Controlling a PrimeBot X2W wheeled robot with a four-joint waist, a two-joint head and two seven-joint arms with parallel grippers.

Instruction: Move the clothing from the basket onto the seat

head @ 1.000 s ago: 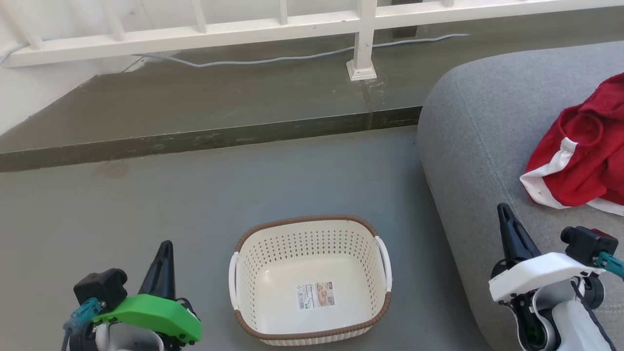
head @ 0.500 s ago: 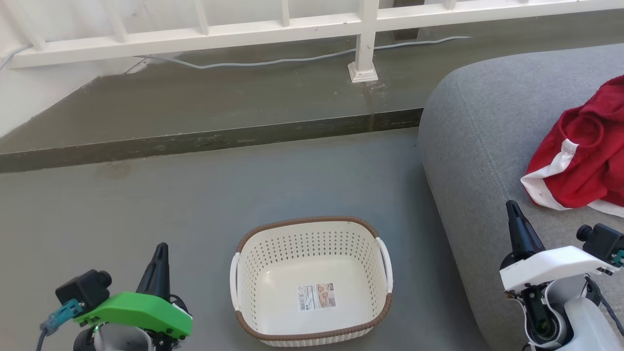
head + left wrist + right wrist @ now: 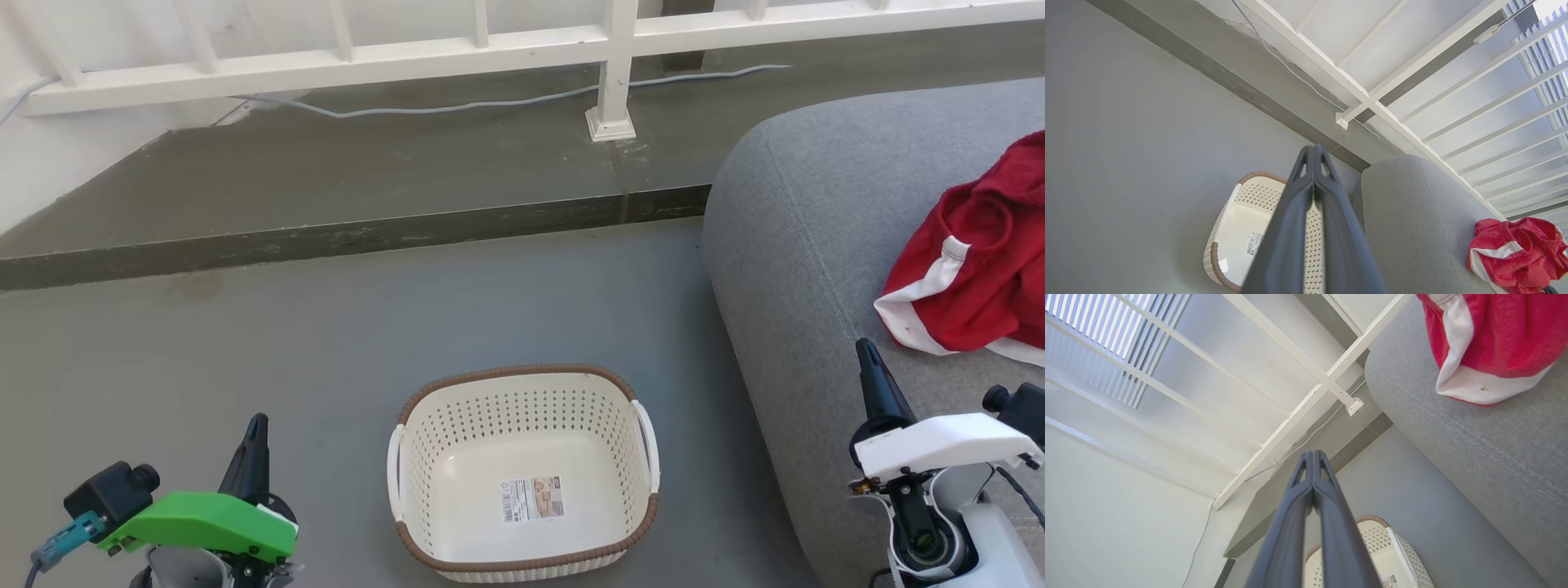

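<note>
**Grey floor (image 3: 245,351), basket (image 3: 514,370) at 6 o'clock, red clothing (image 3: 971,278) on seat (image 3: 800,212)**

Concrete floor spreads across my head view. A white railing (image 3: 408,53) and a pale cable (image 3: 457,104) run along 12 o'clock. The cream basket stands on the floor at 6 o'clock, its bottom bare around a small label (image 3: 531,499). The grey seat comes in from 3 o'clock, near the basket but apart from it. The clothing, red with white trim, lies crumpled on the seat at 3 o'clock, cut off by the frame edge. My left gripper (image 3: 258,420) is at 7 o'clock over the floor, fingers pressed together on nothing. My right gripper (image 3: 864,347) is at 4 o'clock over the seat's front, likewise closed and holding nothing, apart from the clothing.
</note>
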